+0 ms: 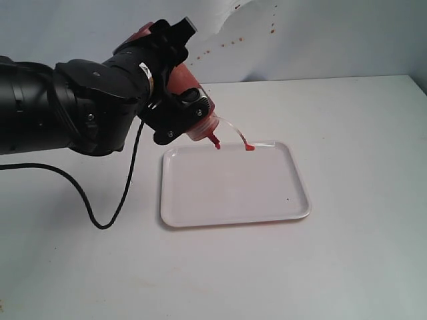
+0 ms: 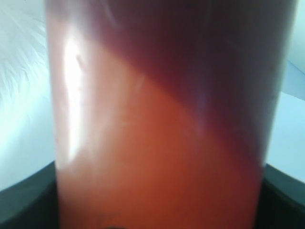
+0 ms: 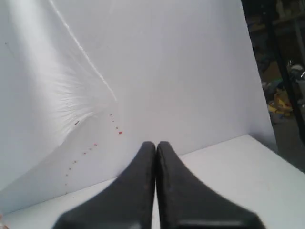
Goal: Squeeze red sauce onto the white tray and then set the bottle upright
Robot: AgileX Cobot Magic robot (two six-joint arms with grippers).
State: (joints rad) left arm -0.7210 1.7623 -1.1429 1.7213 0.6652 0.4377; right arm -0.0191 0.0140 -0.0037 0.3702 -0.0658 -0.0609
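My left gripper [image 1: 175, 87] is shut on the bottle [image 1: 190, 100], which is tilted with its red nozzle [image 1: 215, 140] pointing down over the white tray [image 1: 233, 207]. The tethered cap [image 1: 248, 146] hangs beside the nozzle, just above the tray's far rim. I see no red sauce on the tray's surface. In the left wrist view the bottle [image 2: 162, 124] fills the picture, orange-red and darker red at one side. My right gripper [image 3: 156, 145] is shut and empty, facing the white back wall; it is not in the exterior view.
A black cable [image 1: 100, 200] loops on the white table left of the tray. Tiny reddish specks [image 1: 230, 43] dot the back wall [image 3: 143, 71]. The left arm [image 1: 60, 107] reaches in from the left edge.
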